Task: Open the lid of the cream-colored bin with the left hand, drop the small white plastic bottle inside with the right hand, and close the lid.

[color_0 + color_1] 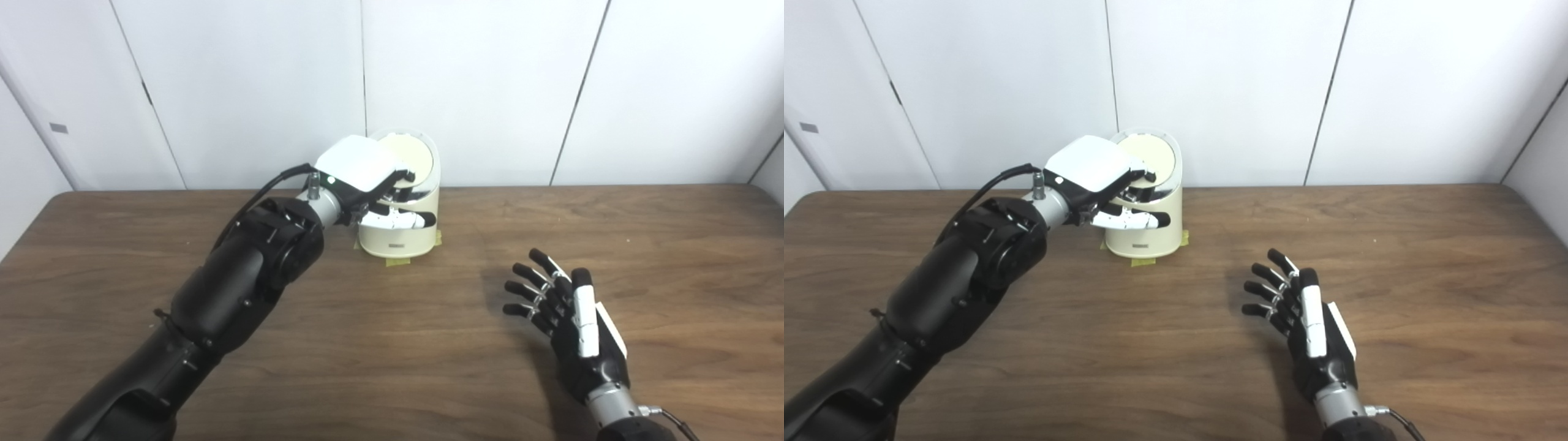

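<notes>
The cream-colored bin [398, 242] stands at the back middle of the table, against the wall. Its round lid [413, 153] is closed, with the cream face towards me. My left hand [361, 168] is at the bin's top: its fingers curl over the lid's front edge and chrome rim, and the thumb lies across the bin's front. My right hand [566, 312] hovers low over the table to the front right, open, fingers spread, holding nothing. No small white bottle shows in either view; the inside of the bin is hidden by the closed lid.
Yellow tape [397, 261] marks the bin's base on the brown wooden table [429, 343]. White wall panels [490, 86] stand right behind the bin. My left forearm [245, 275] crosses the table's left half.
</notes>
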Available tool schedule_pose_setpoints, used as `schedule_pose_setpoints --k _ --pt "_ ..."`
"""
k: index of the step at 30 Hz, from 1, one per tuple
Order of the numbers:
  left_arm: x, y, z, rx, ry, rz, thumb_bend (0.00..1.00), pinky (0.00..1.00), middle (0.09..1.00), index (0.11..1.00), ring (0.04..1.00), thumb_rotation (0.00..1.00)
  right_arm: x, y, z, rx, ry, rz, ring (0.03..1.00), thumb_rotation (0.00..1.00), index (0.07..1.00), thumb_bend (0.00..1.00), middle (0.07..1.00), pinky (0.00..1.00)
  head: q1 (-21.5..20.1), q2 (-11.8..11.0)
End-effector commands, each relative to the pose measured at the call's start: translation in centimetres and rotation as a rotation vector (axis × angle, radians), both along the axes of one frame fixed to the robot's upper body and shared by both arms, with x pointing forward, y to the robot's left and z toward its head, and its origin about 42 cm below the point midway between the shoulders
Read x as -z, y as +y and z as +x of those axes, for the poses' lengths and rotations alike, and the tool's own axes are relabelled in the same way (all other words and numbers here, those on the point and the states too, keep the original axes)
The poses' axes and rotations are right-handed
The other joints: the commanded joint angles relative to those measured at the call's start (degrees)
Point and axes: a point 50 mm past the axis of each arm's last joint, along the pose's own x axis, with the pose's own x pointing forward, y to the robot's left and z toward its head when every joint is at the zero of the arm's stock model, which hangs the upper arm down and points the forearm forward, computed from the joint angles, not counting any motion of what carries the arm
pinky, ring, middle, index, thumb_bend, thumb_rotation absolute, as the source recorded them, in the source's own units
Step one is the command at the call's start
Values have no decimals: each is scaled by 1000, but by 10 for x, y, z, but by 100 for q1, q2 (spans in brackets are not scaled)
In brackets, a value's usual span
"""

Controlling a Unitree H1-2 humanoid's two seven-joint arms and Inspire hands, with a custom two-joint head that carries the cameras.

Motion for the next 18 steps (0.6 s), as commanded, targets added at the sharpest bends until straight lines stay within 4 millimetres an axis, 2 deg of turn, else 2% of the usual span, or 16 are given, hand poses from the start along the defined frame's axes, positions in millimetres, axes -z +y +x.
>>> schedule_pose_setpoints --k 1,7,12,14,18 --pt "8 7 0 5 73 19 600 828 839 834 857 1000 -14 2 9 -8 -62 9 770 1000 892 605 831 622 -2 5" --pt "-27 22 -6 -4 -42 -111 563 797 826 825 843 938 -13 2 13 -19 -65 2 773 1000 888 594 833 629 29 -21" --pt "-53 41 -21 -33 -153 -242 539 754 811 811 831 897 -12 3 17 -32 -63 -1 770 997 882 598 834 621 44 -64" --pt "-59 49 -28 -53 -187 -302 520 724 805 802 818 857 -11 3 18 -35 -62 -8 771 994 882 601 835 619 47 -69" --pt "-61 65 -42 -87 -210 -433 475 736 834 825 841 782 -10 3 18 -44 -61 -14 776 981 885 612 839 619 80 -82"
